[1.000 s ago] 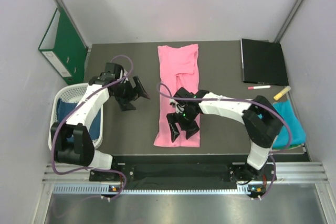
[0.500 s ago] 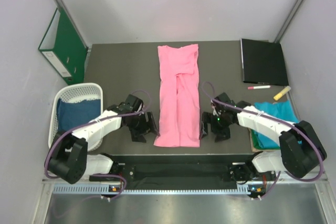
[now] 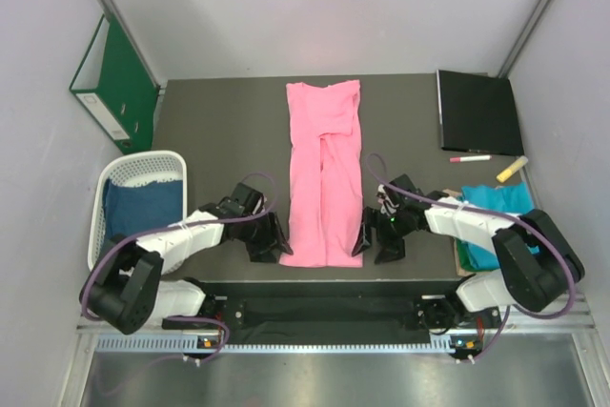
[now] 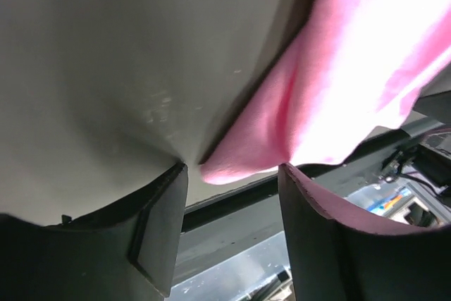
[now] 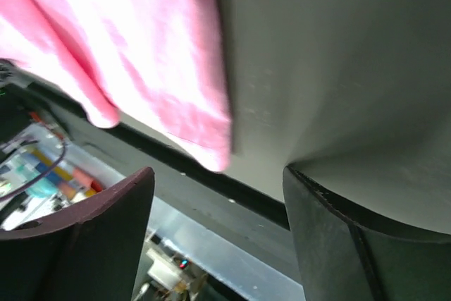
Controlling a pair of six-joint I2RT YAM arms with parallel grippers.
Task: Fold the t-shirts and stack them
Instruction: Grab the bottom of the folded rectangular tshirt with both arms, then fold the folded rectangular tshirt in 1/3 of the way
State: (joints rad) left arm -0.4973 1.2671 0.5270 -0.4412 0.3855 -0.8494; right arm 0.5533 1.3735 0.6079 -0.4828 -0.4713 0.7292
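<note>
A bright pink t-shirt (image 3: 324, 178) lies folded lengthwise into a long strip down the middle of the dark table. My left gripper (image 3: 276, 247) is open at the strip's near left corner, and that pink corner (image 4: 239, 163) sits between its fingers. My right gripper (image 3: 367, 245) is open at the near right corner, whose tip (image 5: 204, 146) hangs just ahead of its fingers. A dark blue t-shirt (image 3: 141, 205) lies in the white basket. A teal t-shirt (image 3: 500, 205) lies at the right, partly under my right arm.
A white lattice basket (image 3: 105, 188) stands at the left edge. A green ring binder (image 3: 114, 78) leans on the left wall. A black folder (image 3: 477, 110), a pink pen (image 3: 470, 157) and a yellow marker (image 3: 512, 170) lie at the back right. The table's front edge (image 4: 232, 199) is close.
Both arms have swung down to the near end of the pink strip. The right gripper left the middle of the shirt. Both grippers now flank its near corners.
</note>
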